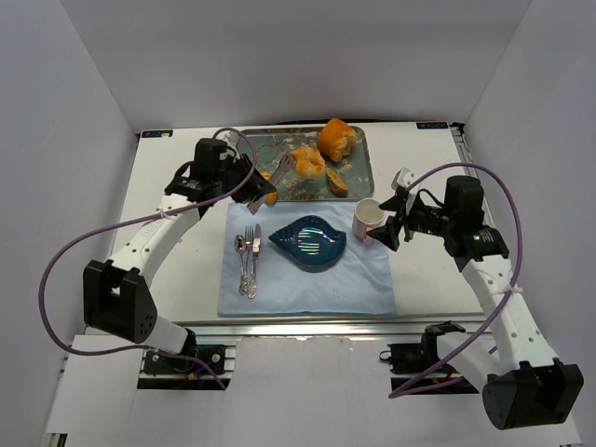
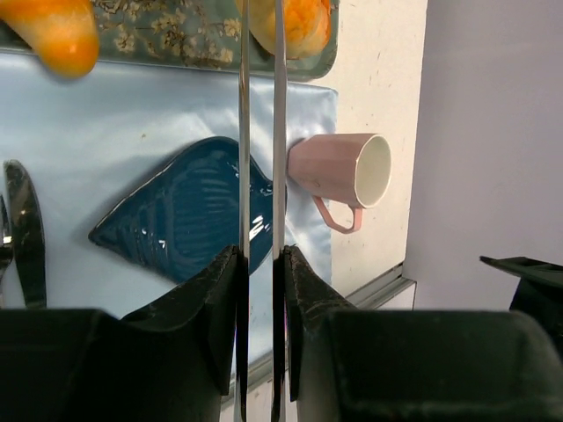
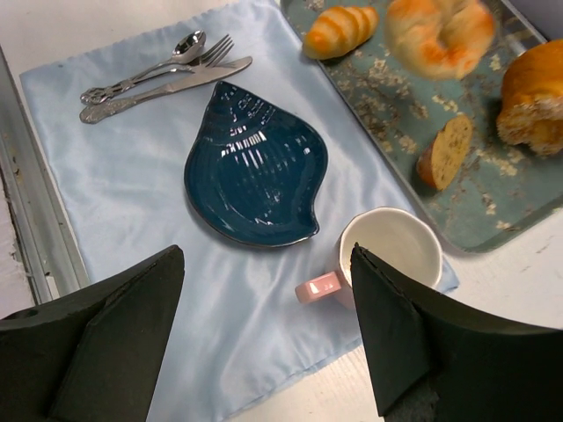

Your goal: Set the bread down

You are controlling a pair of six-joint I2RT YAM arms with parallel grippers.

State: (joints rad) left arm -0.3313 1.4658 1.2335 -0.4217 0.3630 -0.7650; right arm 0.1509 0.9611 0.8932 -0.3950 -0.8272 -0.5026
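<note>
The bread, a round knotted golden bun (image 1: 307, 163), is held up above the floral tray (image 1: 361, 179) at the back. It also shows in the left wrist view (image 2: 299, 22) and, blurred, in the right wrist view (image 3: 440, 35). My left gripper (image 1: 247, 179) (image 2: 262, 255) is shut on metal tongs (image 1: 277, 173) (image 2: 244, 132). Their two blades reach to the bun and pinch it. My right gripper (image 1: 386, 228) (image 3: 268, 334) is open and empty above the pink cup (image 1: 370, 219).
A blue shell-shaped plate (image 1: 309, 242) (image 3: 255, 171) and cutlery (image 1: 249, 261) lie on a light blue placemat (image 1: 307, 289). The tray holds a small ridged roll (image 3: 341, 31), a bread slice (image 3: 446, 151) and a large orange-brown loaf (image 1: 336, 138). White walls enclose the table.
</note>
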